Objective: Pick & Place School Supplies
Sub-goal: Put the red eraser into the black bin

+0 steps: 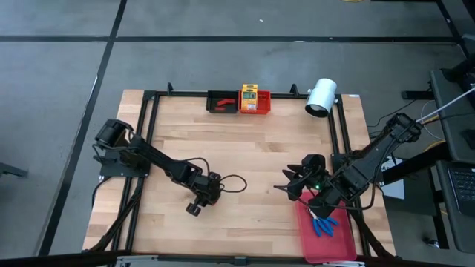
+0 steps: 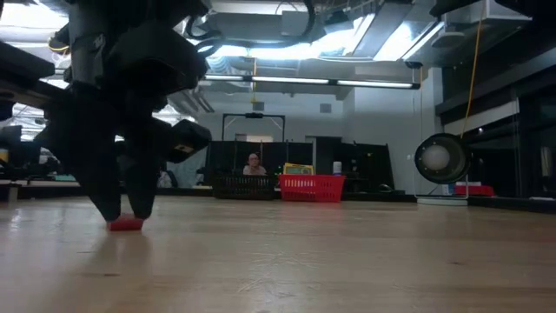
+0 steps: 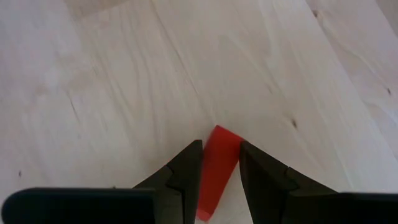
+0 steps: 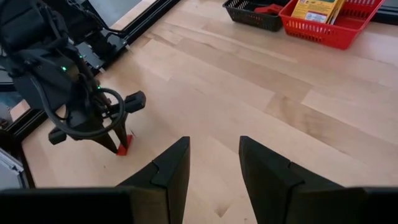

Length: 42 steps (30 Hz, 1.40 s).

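A small red piece (image 3: 217,163) lies on the bare wood at the table's middle-left, and my left gripper (image 3: 221,147) stands over it with a finger on each side. The low view shows the red piece (image 2: 126,224) on the table under those fingers. My right gripper (image 4: 214,144) hangs open above the table's right half, near the flat red tray (image 1: 332,248). Two blue-handled tools (image 1: 323,224) lie on that tray. A yellow-and-green box (image 1: 249,95) sits in the red bin (image 1: 261,110) at the far edge. The other boxes are out of view. My left gripper is part open, with the red piece between its two fingers, which stand beside its long sides near one end (image 3: 219,149). The fingers (image 2: 130,196) come from above, pointing down. The piece lies flat on the table.
A black bin (image 1: 215,106) with a red item inside stands left of the red bin. A white cylindrical lamp (image 1: 321,96) sits at the far right corner. A black frame rail (image 1: 145,133) borders the table. A person (image 2: 253,163) sits beyond the far edge.
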Motion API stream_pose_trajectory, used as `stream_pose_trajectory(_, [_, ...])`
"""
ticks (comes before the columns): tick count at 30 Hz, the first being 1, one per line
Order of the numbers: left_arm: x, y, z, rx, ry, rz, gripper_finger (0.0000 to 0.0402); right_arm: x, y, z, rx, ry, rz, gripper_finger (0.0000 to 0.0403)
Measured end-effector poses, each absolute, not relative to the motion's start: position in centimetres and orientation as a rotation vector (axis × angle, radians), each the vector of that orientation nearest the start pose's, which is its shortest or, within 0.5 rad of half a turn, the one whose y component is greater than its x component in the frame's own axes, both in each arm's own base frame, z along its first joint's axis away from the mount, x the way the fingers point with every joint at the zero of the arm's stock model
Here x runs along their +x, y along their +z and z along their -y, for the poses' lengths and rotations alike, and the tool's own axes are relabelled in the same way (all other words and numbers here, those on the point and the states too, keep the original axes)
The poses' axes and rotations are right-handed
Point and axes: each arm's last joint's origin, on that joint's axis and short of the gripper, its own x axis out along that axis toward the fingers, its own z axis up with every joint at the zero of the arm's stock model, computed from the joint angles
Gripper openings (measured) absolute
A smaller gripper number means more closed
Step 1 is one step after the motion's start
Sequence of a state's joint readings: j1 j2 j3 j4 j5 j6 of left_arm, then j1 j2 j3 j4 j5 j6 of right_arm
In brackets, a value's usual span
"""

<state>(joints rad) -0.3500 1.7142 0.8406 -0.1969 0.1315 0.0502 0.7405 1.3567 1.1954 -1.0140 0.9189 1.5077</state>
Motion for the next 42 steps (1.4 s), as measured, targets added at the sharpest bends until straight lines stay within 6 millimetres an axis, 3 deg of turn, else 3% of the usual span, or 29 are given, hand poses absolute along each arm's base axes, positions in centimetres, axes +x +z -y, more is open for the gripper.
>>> stream_pose_trajectory(17, [28.9, 13.2, 9.5, 0.120, -0.472, -1.078, 0.0102, 19.7, 30.2, -15.3, 0.571, -0.632, -0.476, 0.0141])
stream_pose_trajectory(27, [28.3, 14.9, 10.6, 0.118, -0.545, -1.015, 0.0102, 19.7, 30.2, -15.3, 0.572, -0.633, -0.475, 0.0141])
stream_pose_trajectory(42, [27.6, 13.8, 10.5, 0.155, -0.542, -1.037, 0.0114, 19.7, 30.2, -15.3, 0.594, -0.637, -0.472, 0.0141])
